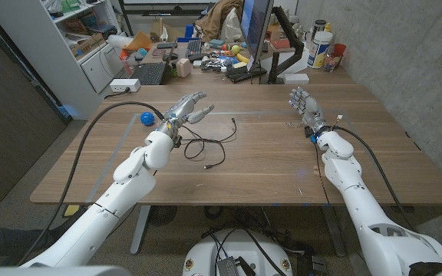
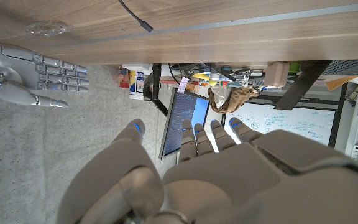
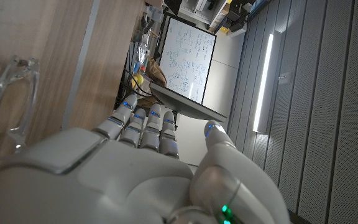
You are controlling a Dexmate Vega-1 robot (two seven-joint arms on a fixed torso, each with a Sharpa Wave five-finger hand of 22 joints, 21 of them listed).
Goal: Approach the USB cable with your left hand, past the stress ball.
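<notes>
Reaching over the bench (image 1: 267,165), the left hand (image 1: 188,108) holds nothing and its fingers are spread apart. It is above the cable (image 1: 209,142), which lies in loose black loops on the bench just past the hand's wrist. The blue ball (image 1: 146,118) sits across the left arm from the cable. The right hand (image 1: 303,104) is well apart from the cable, fingers spread, holding nothing.

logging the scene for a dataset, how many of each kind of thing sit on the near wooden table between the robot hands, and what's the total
Thin black USB cable, loosely coiled: 1
Small blue stress ball: 1
Clear plastic glasses, faint beside the right hand: 1
Total: 3 things. The left hand holds none of them.
</notes>
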